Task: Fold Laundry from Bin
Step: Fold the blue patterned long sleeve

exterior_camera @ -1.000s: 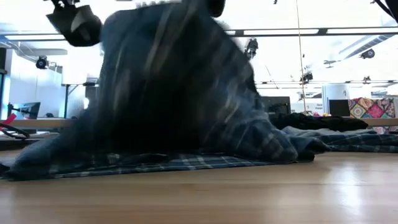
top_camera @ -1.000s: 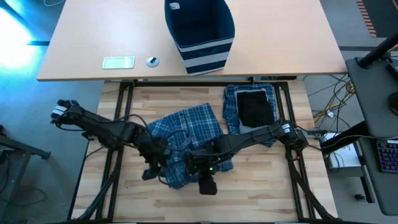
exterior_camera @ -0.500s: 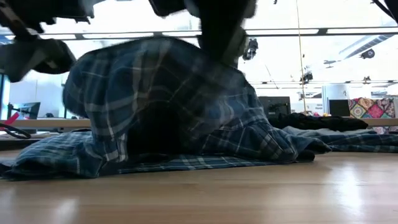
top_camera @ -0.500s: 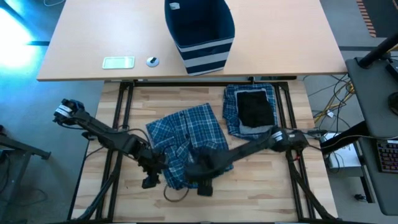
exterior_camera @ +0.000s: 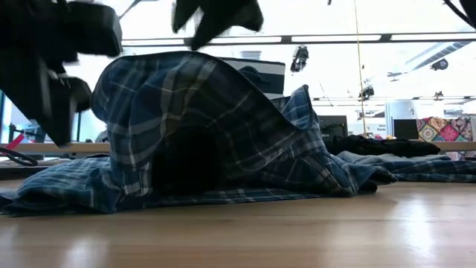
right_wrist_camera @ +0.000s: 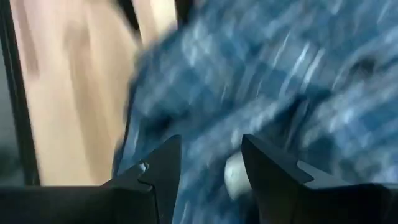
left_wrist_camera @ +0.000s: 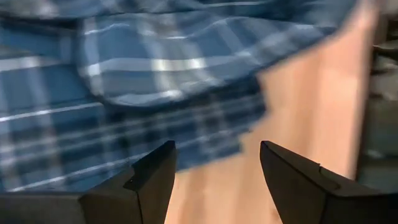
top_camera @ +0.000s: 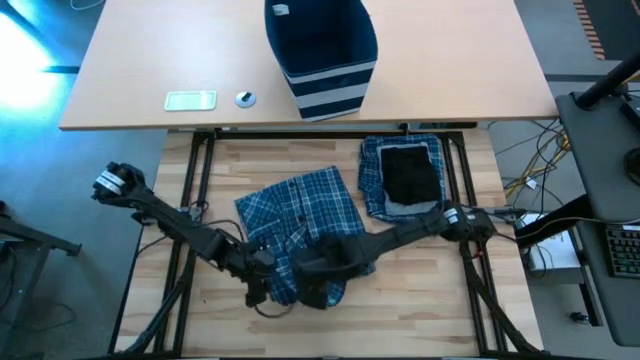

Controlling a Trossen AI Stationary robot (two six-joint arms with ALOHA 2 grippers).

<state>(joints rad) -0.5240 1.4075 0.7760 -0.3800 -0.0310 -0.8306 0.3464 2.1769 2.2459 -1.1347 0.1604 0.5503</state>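
Bin looks emptied, one stack folded far right; plaid garment mid-fold, left gripper and right gripper both open, empty.

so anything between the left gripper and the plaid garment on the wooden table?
Nothing visible. The left gripper is open with nothing in it, hovering at the near edge of the crumpled blue-and-white plaid cloth garment; only bare wooden table shows between its fingers and the cloth. The right gripper works the same edge alongside.
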